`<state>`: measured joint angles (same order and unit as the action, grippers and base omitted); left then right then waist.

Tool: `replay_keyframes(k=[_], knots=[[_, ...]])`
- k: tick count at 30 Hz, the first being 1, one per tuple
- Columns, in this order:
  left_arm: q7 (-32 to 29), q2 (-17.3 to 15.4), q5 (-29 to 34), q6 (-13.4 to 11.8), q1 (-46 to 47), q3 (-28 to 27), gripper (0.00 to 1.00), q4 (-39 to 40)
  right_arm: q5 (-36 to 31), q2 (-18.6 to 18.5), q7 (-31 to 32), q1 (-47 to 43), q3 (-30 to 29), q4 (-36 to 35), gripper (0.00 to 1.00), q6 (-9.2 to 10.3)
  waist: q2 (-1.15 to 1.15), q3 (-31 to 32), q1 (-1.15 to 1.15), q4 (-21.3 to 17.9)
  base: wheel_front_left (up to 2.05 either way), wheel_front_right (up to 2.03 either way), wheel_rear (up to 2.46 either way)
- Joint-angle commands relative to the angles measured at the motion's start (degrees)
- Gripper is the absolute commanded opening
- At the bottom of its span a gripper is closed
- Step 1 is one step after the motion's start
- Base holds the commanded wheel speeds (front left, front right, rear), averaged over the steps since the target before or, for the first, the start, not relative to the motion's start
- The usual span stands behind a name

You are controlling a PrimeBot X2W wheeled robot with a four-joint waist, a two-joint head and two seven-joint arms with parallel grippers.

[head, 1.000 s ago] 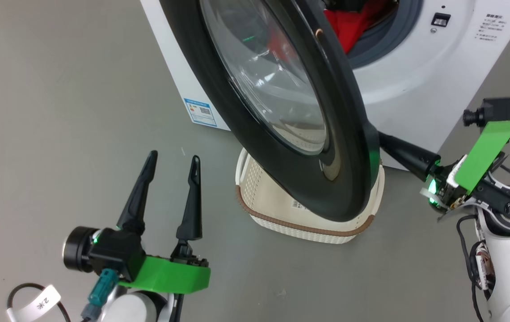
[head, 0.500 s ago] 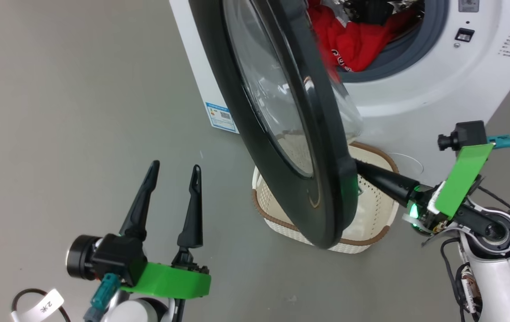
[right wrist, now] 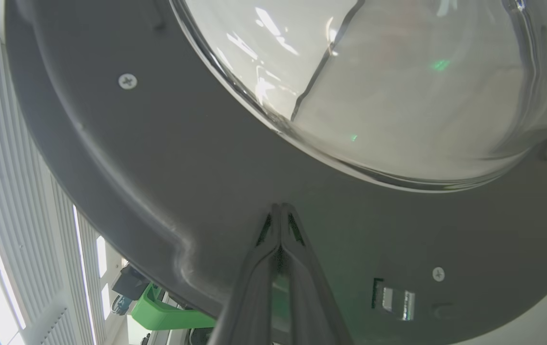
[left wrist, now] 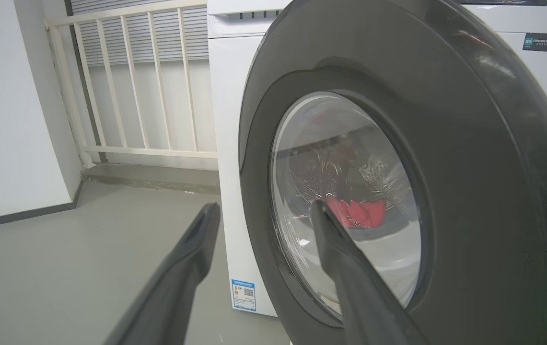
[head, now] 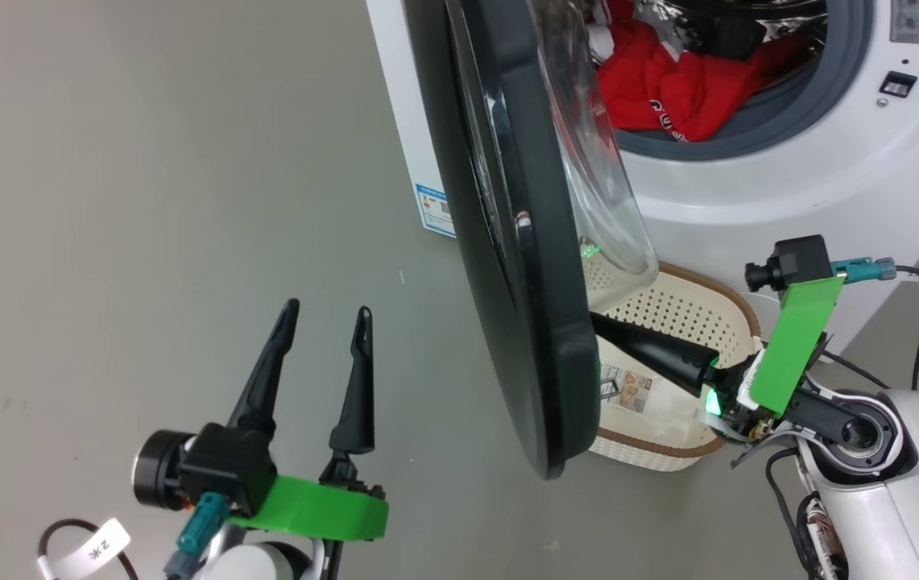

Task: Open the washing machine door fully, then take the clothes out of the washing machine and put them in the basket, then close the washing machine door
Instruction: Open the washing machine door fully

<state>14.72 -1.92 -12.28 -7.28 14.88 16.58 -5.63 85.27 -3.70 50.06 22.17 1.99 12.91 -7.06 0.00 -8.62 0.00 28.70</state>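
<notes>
The washing machine (head: 749,185) stands at the upper right with red clothes (head: 668,80) lying in its drum. Its door (head: 523,242) stands swung out, nearly edge-on to the head view, glass bowl facing the drum. My right gripper (head: 600,322) is shut, its tips pressed against the door's inner rim (right wrist: 158,167), just under the glass bowl (right wrist: 398,86). The cream basket (head: 668,310) sits on the floor below the drum opening, partly behind the door. My left gripper (head: 326,314) is open at the lower left, holding nothing, facing the door's outer face (left wrist: 470,191).
Grey floor spreads to the left of the machine. A blue label (head: 435,211) is stuck low on the machine's side. Behind the machine's left side are a white railing (left wrist: 134,81) and a white wall (left wrist: 9,120). A cable (head: 918,322) loops by my right wrist.
The door has swung further out, from angled to nearly edge-on, with my shut right gripper following against its inner rim. More of the clothes and basket show. The head camera has shifted.
</notes>
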Motion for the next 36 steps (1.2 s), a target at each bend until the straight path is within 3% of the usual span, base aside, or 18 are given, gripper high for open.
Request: replay_keyframes(k=[1, 11, 36], knots=[[0.28, -0.96, -0.61, -0.4, -0.04, -1.93, 1.0, 1.03, 0.84, 0.81, -0.11, -0.2, 1.88, -2.13, 0.0, -0.43, 0.0, 0.16, 0.0, 0.53, 0.0, 0.0, 0.0], [0.28, -0.96, -1.27, -0.42, -0.27, -1.48, 1.0, -0.15, 2.34, 0.82, -0.63, -1.12, 5.54, -2.72, 0.0, -0.43, 0.0, 0.82, 0.0, 2.75, 0.0, 0.0, 0.0], [0.28, -0.96, -1.75, -1.41, -2.41, -2.39, 1.0, 0.35, 6.03, 0.82, -3.03, 3.73, 14.34, 1.41, 0.0, -0.43, 0.0, 0.8, 0.0, 3.1, 0.0, 0.0, 0.0]])
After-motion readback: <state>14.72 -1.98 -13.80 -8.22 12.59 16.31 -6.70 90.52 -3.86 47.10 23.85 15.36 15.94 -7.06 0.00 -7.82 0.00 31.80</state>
